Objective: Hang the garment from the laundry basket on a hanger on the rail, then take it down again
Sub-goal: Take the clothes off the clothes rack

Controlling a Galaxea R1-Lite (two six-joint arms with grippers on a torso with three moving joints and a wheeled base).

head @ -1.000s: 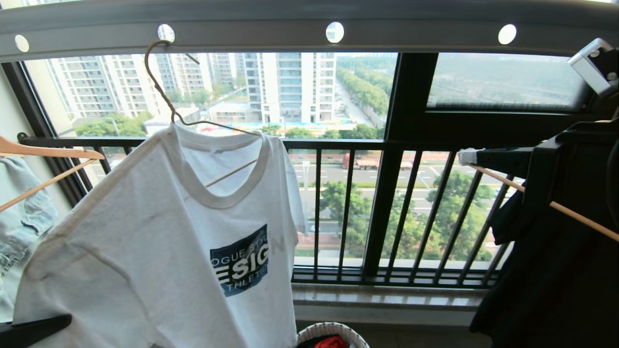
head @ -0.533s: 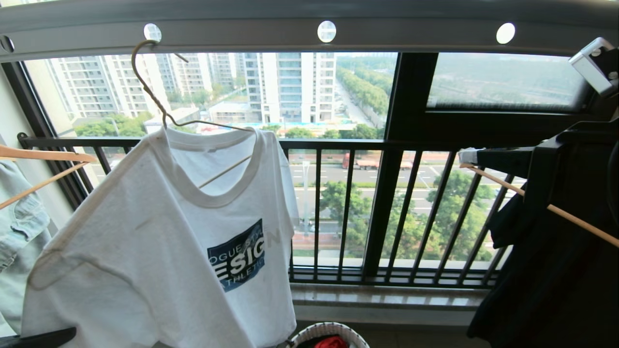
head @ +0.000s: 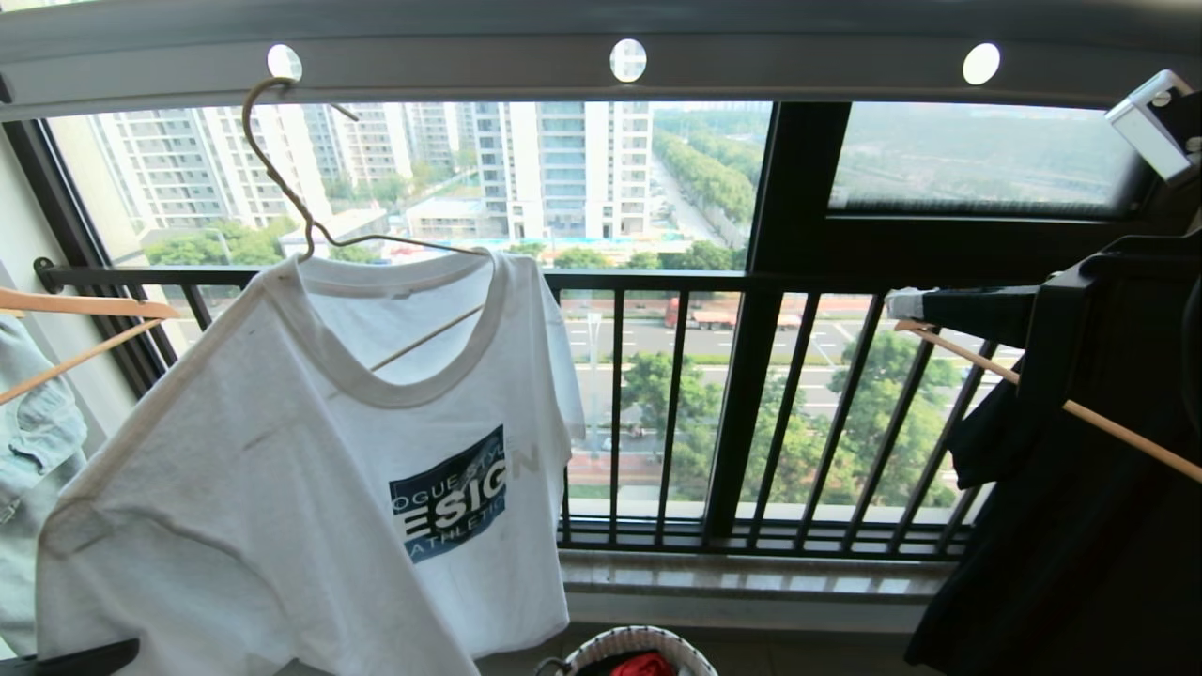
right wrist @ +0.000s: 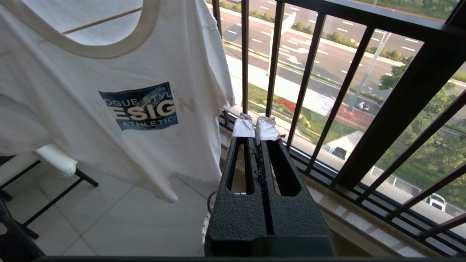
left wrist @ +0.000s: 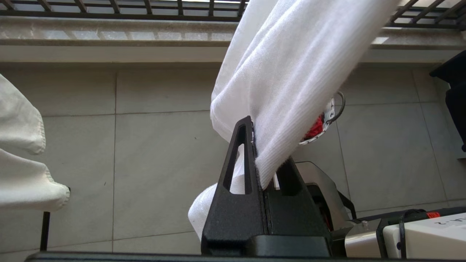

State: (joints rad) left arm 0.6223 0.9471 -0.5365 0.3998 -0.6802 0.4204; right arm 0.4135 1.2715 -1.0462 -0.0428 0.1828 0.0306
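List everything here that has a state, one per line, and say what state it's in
T-shirt: on the wire hanger, sleeve pinched by the left gripper.
Wire hanger: hooked in a hole of the rail.
Left gripper: fingers shut on the T-shirt.
Right gripper: fingers shut, empty, beside the window guard.
Laundry basket: on the floor, red cloth inside.
Black shirt: hanging at right.

Garment (head: 282,488) on hanger (head: 282,178) (under rail (head: 798,70)); basket (head: 601,652) below

the grey rail (head: 808,66) carries the hanger (head: 282,178); the laundry basket (head: 610,648) sits on the tiled floor (left wrist: 145,145).
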